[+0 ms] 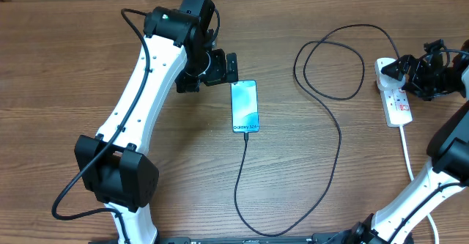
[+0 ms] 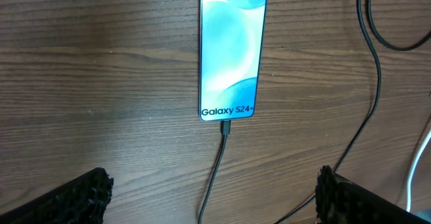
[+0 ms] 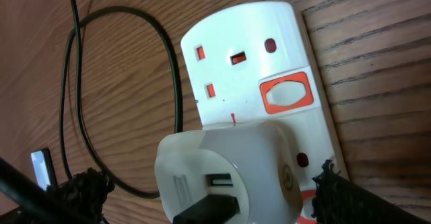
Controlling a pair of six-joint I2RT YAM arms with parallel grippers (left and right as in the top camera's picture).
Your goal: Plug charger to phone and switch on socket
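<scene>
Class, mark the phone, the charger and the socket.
phone [image 1: 245,106], overhead view, screen centre.
charger [image 2: 225,126], left wrist view, plug tip at the phone.
socket [image 3: 242,32], right wrist view, white upper face.

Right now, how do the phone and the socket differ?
The phone has a lit teal screen; the socket is white with red-framed switches. The phone lies mid-table; the socket sits near the right edge. Shared: both lie flat on the table, with the black charger cable running between them.
</scene>
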